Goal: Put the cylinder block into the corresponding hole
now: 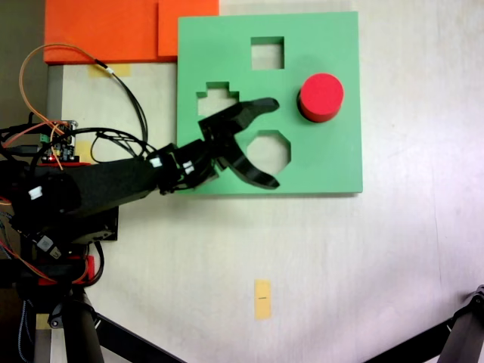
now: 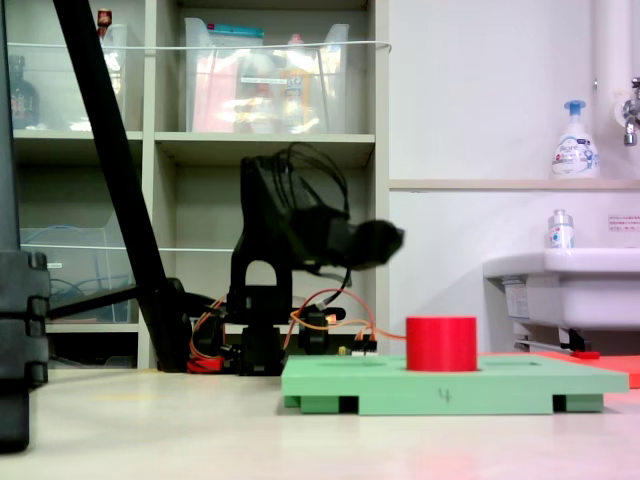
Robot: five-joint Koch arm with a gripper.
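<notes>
— Over the green board (image 1: 333, 162), left of centre: gripper (image 1: 274, 142), jaws spread wide, holding nothing, raised above the foam in a fixed view (image 2: 385, 243).

— And further right?

— Cylinder block (image 1: 321, 96), upright, seated in the corresponding hole (image 1: 302, 112), apart from the gripper.

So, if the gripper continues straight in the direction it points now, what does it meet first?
In the top-down fixed view the open gripper points right, toward the cylinder block, slightly to one side. In the side view it hangs above the green board, higher than the block, so it may pass over.
</notes>
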